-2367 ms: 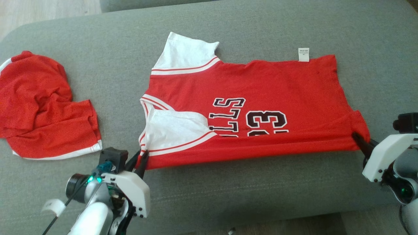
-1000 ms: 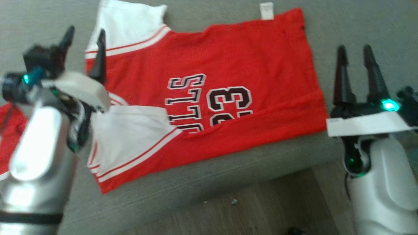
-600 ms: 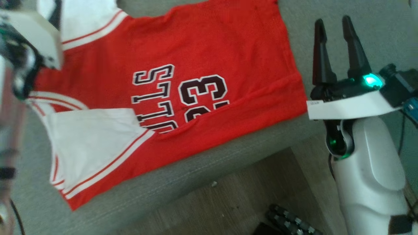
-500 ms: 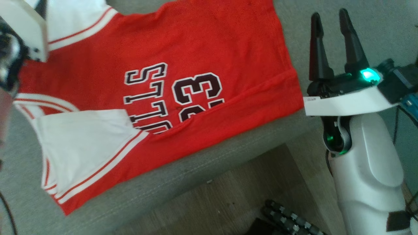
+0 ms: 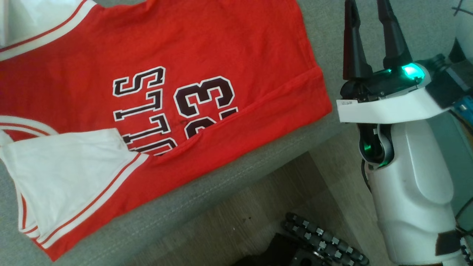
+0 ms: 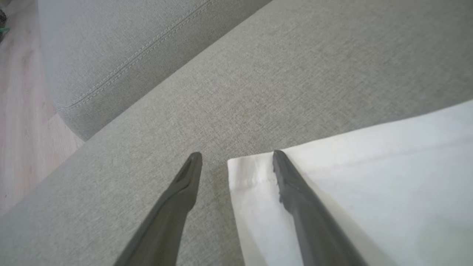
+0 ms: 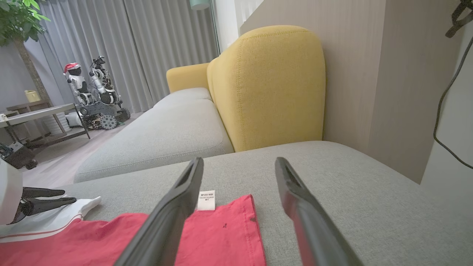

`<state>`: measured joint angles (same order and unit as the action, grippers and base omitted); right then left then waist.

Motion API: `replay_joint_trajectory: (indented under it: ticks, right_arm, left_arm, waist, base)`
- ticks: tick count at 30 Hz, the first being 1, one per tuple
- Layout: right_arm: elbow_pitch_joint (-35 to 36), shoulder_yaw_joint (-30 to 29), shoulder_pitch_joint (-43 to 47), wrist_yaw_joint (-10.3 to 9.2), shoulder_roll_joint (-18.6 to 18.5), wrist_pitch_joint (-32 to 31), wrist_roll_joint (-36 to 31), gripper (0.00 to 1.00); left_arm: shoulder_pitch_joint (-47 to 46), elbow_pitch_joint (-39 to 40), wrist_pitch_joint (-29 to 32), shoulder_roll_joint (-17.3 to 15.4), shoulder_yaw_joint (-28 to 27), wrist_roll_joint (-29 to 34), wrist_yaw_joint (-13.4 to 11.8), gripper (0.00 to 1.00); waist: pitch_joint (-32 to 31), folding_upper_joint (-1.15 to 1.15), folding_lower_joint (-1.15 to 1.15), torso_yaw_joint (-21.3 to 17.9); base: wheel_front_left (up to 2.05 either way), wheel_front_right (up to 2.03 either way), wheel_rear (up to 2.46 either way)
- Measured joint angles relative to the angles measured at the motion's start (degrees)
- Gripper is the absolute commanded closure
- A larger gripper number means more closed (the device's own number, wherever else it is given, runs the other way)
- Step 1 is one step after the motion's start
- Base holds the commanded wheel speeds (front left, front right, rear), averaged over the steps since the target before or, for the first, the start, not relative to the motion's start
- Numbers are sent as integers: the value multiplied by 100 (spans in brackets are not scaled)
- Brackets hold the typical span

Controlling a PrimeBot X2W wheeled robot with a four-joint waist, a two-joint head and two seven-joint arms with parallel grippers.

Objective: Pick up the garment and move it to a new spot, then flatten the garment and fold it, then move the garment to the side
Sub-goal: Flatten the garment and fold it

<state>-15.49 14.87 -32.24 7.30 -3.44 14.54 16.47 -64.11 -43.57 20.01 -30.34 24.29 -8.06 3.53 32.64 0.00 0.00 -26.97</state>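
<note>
Jersey (image 5: 221, 48) lies flattened at frame left, one edge folded; left gripper (image 6: 236, 155) and right gripper (image 5: 366, 9) hover open; further folding, moving aside remain.

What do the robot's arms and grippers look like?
The right gripper and left gripper each have two long, dark, tapering fingers. Behind the right one sit a black base with a glowing green light, a flat white plate, and a glossy white forearm.
</note>
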Motion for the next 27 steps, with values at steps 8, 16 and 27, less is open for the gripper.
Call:
replay_joint_trajectory:
  ticks: [8,16,27]
  right_arm:
    - [32,-110,-7,0,10,7,-8,0]
    - [-380,-168,-324,0,-21,-45,123,0]
    - [-1602,202,-1457,0,-1147,-1163,791,0]
  left_arm:
    - [-154,-129,208,191,107,-232,210,100]
    - [-59,-74,-305,386,80,-469,183,100]
    - [115,794,-1087,728,98,-582,57,100]
  waist:
    - [8,0,0,120]
    - [-129,0,0,366]
    - [-109,0,0,923]
  base:
    - [0,0,0]
    - [0,0,0]
    - [0,0,0]
